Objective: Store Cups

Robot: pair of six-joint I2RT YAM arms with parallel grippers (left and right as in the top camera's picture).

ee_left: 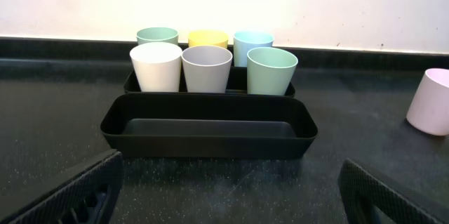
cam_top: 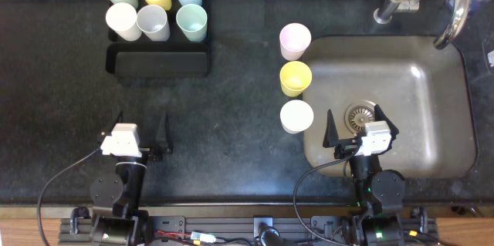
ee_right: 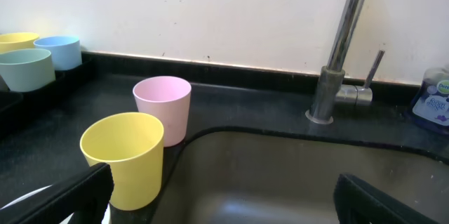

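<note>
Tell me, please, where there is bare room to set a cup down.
The front tray is empty; right behind it, six cups stand packed. The counter between the tray and the sink is bare too. It is crowded along the sink's rim facing the tray, where the pink cup, yellow cup and white cup stand in a row.

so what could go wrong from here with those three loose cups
The pink cup, yellow cup and white cup stand right at the sink rim; a nudge from the open right pincer could tip one in. The empty tray sits close before six stored cups, easy to knock.
</note>
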